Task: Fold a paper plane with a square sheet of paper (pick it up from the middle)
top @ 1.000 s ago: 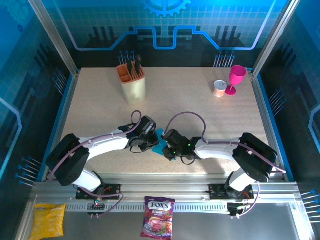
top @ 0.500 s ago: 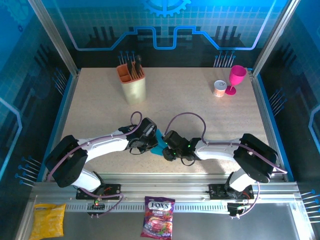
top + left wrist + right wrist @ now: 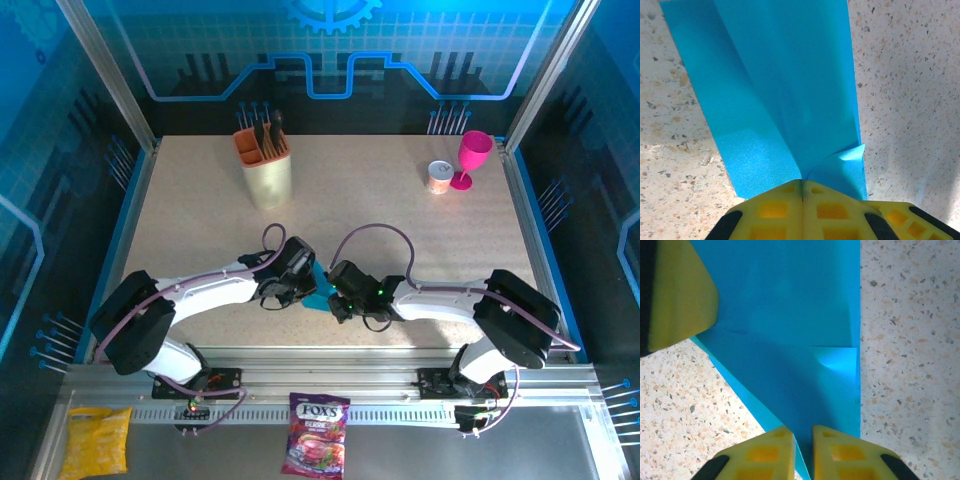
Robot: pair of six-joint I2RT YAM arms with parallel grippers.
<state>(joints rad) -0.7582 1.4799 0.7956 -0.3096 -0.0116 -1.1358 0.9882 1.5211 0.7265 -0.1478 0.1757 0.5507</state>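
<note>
Near the middle of the speckled beige table's (image 3: 420, 240) near edge, the left gripper (image 3: 801, 186) is pinching the folded thin cyan-blue paper sheet (image 3: 790, 85) tight while the right gripper (image 3: 802, 436), jaws nearly together, is straddling its edge; keeping edges aligned should sharpen the crease.

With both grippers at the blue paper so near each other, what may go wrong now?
1. The left gripper is shut on the square sheet of paper, and the right gripper is closing on its edge; pulling apart may tear it.
2. A small corner is already bent, so creases may come out crooked.
3. The wrists almost meet above the table and may collide.
</note>
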